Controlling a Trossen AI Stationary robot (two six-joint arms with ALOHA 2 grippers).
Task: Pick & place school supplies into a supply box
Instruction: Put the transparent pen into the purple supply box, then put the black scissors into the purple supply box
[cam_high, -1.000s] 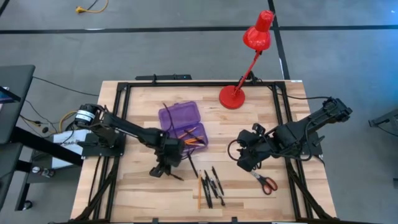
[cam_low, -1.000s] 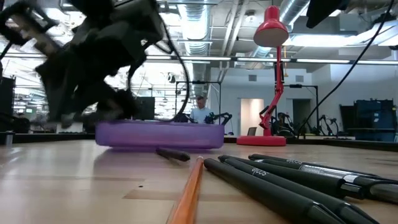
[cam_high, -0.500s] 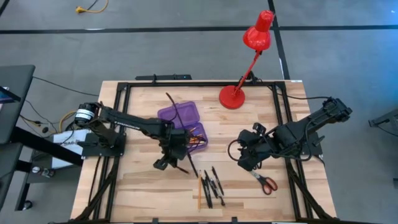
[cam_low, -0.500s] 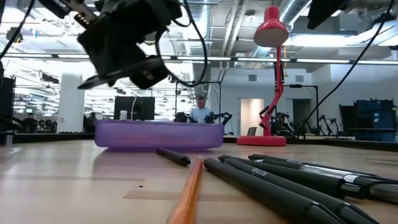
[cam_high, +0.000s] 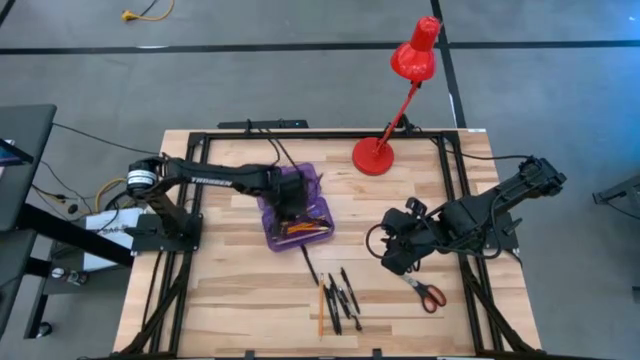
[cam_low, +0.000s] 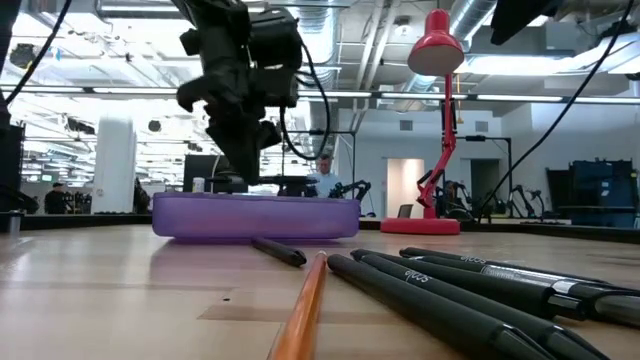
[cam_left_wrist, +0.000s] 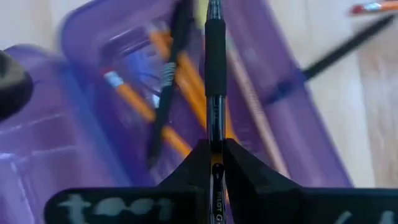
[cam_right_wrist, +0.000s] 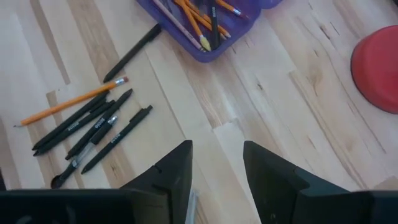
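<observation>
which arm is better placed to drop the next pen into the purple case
Left. Its gripper is shut on a black pen directly above the open purple pencil case; the right gripper hangs open and empty.

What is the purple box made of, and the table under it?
The purple box looks like see-through plastic: in the left wrist view pencils and the pale table show through its glossy walls. The table looks like light wood, probably glued planks, since long strips with grain lines run across it. The left gripper holds a black pen over the box.

Wooden table (cam_high: 230, 290) carries purple supply box (cam_high: 296, 205), red lamp base (cam_high: 373, 156), loose pens (cam_high: 345, 292), pencil (cam_high: 321, 305), scissors (cam_high: 428, 292).
</observation>
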